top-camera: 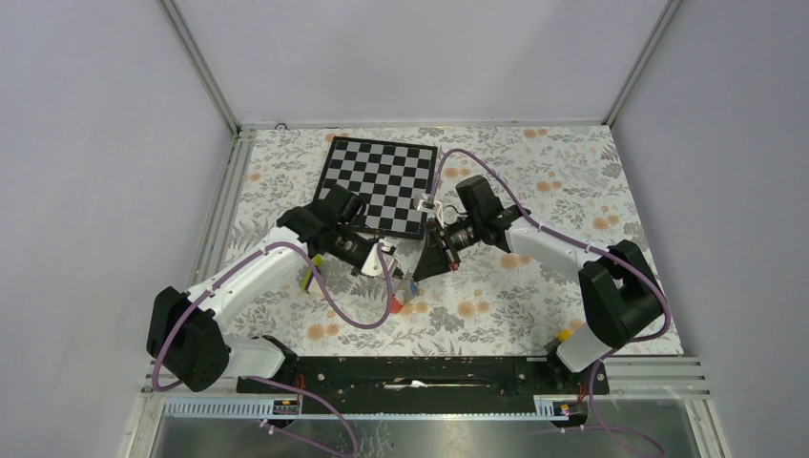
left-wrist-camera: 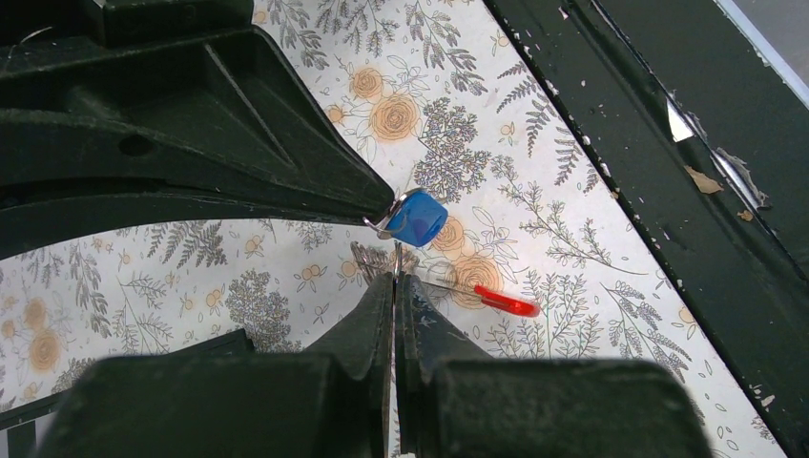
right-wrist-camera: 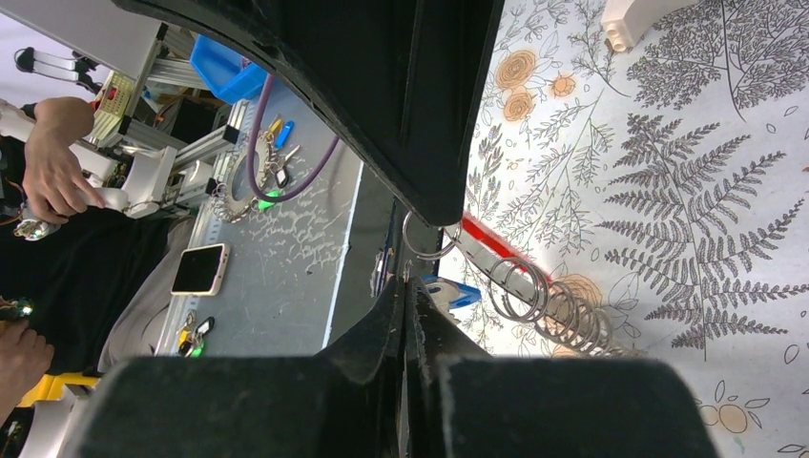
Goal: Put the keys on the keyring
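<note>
Wedge block (top-camera: 307, 278): yellow and purple, at 9 o'clock of the table (top-camera: 534, 286) centre, partly covered by the left forearm.
Chessboard (top-camera: 382, 186): at 12 o'clock of the meeting point of the arms; both wrists overlapped its near edge.
Left arm: reached in from 7 o'clock, forearm low.
Left gripper (left-wrist-camera: 395, 286): fingers pressed together on a thin metal sliver of the keyring (left-wrist-camera: 506, 303), whose red end trailed toward 4 o'clock.
Keys (left-wrist-camera: 418, 218): blue tag at 12 o'clock of the left fingertips, against the right gripper (right-wrist-camera: 405, 291); the dark key was hidden.
Right gripper: clamped on the keys, tip to tip with the left.
Unclear: whose small ring (right-wrist-camera: 425, 244) sat between the tips.
Right arm: came from 5 o'clock, elbow bent.
White block (right-wrist-camera: 634, 19): cut off by the frame.
</note>
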Action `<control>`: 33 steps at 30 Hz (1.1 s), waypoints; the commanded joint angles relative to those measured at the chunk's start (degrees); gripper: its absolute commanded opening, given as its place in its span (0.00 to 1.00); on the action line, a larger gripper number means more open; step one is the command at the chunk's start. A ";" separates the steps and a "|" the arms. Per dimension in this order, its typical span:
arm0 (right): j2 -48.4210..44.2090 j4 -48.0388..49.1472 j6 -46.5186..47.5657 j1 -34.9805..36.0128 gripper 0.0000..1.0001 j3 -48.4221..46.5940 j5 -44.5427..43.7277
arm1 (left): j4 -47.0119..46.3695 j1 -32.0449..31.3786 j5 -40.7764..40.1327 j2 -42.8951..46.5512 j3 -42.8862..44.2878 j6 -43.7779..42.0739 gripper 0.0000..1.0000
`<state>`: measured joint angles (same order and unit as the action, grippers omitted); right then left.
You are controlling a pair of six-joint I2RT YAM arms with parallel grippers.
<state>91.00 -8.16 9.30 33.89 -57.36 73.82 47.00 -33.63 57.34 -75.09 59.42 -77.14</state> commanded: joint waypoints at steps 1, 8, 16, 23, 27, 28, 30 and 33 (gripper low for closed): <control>-0.74 2.31 -1.26 0.65 0.00 -2.14 1.72 | -0.84 -0.38 2.01 1.28 -0.01 -2.05 0.00; 0.04 2.99 -2.49 0.67 0.00 -2.57 0.49 | -0.86 -0.74 2.08 0.75 -0.02 -2.30 0.00; 0.65 2.48 -2.31 1.02 0.00 -2.58 -0.06 | -0.82 -0.86 2.16 0.56 0.26 -2.31 0.00; 1.52 0.76 -0.91 1.27 0.00 -2.92 -1.13 | -0.82 -0.91 2.18 0.72 0.35 -2.31 0.00; 1.82 -0.17 -0.19 1.21 0.00 -3.21 -1.82 | -0.86 -0.91 2.17 0.86 0.17 -2.53 0.00; 1.93 -0.33 -0.16 1.18 0.00 -3.20 -2.04 | -0.86 -0.90 2.19 0.91 0.06 -2.52 0.00; 1.91 -0.35 -0.07 1.19 0.00 -3.17 -2.43 | -0.86 -0.91 2.16 0.99 -0.02 -2.70 0.00; 2.18 -0.71 -0.01 1.22 0.00 -3.37 -3.24 | -0.81 -0.91 2.31 0.95 -0.08 -2.83 0.00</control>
<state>92.62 -8.19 7.99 34.50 -58.28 72.05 47.09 -34.24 57.34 -75.09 59.42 -77.84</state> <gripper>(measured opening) 0.017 0.013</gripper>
